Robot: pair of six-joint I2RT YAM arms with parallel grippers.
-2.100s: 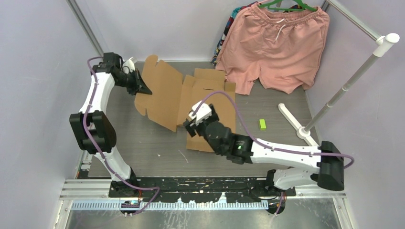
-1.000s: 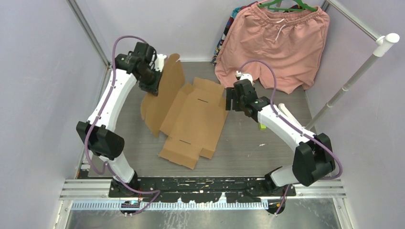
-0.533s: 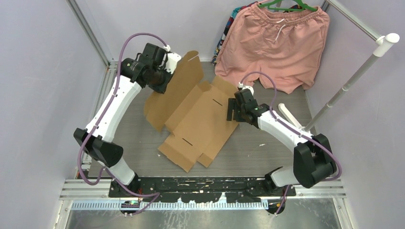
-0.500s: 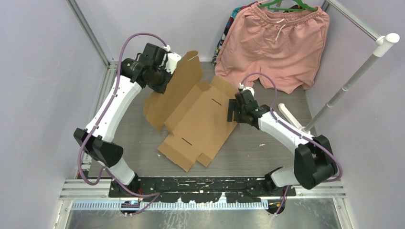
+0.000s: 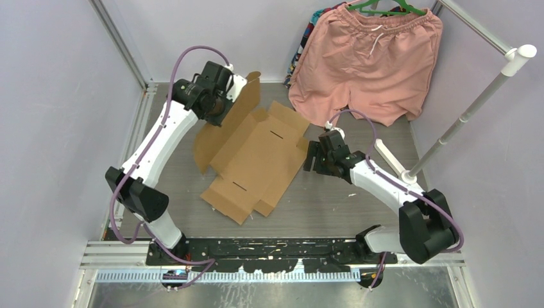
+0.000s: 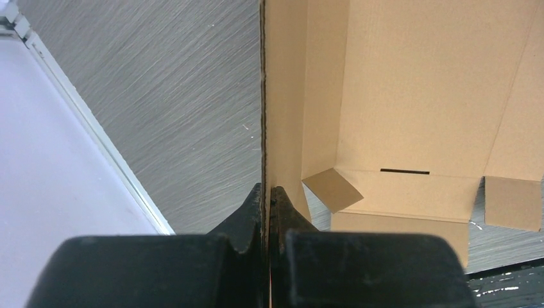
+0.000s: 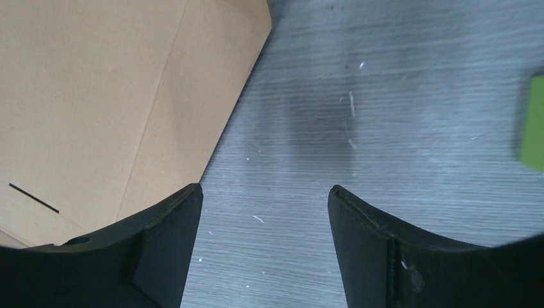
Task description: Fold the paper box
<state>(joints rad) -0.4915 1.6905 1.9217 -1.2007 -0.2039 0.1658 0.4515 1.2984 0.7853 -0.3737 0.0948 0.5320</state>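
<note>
Folding the box [image 5: 256,160]
Left jaws clench the 10 o'clock flap [image 5: 246,97]; released right jaws at 3 o'clock should pin its middle

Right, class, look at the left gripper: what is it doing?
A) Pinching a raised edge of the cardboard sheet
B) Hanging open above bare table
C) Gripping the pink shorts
A: in the left wrist view the left gripper has its two fingers closed on a thin upright edge of the paper box, with the rest of the sheet spread out beyond it.
</note>
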